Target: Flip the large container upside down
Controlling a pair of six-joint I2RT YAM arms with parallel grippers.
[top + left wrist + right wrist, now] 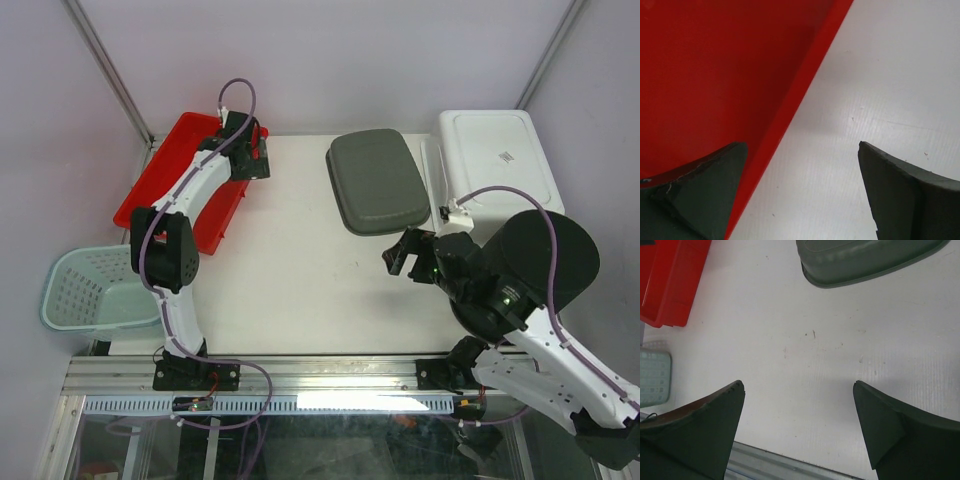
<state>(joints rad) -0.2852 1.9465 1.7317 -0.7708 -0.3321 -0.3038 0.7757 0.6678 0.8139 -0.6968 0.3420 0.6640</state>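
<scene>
Near edge: a metal rail [320,372] runs along the bottom of the top view, with both arm bases bolted to it. The right wrist view catches a strip of it at the bottom of the frame.
Open room: the table [290,285] is bare white from the rail up through the middle of the frame, between the two arms.
Basket: a pale mesh basket [85,290] sits at lower left, beyond the table's left edge.
Right arm: folded low at lower right, forearm angled toward the frame's centre, with a dark round shape [560,250] beside it.
Right pincer [395,255]: spread wide over bare table and holding nothing, as its own camera confirms [797,385].
Grey container [378,182]: upper centre, with its smooth closed face upward. In the top view it lies just beyond the right pincer.
White lidded box [495,160]: upper right, just beside the grey container.
Large red container [168,158]: upper left, open side up, overhanging the table's left edge.
Left arm: stretched far up the left side, wrist over the red container's right rim.
Left pincer [250,150]: spread, gripping nothing.
Left wrist view only: one finger [705,190] lies over red [715,65] and the other over white table [880,90], with the rim running between them. I cannot tell whether they touch it.
</scene>
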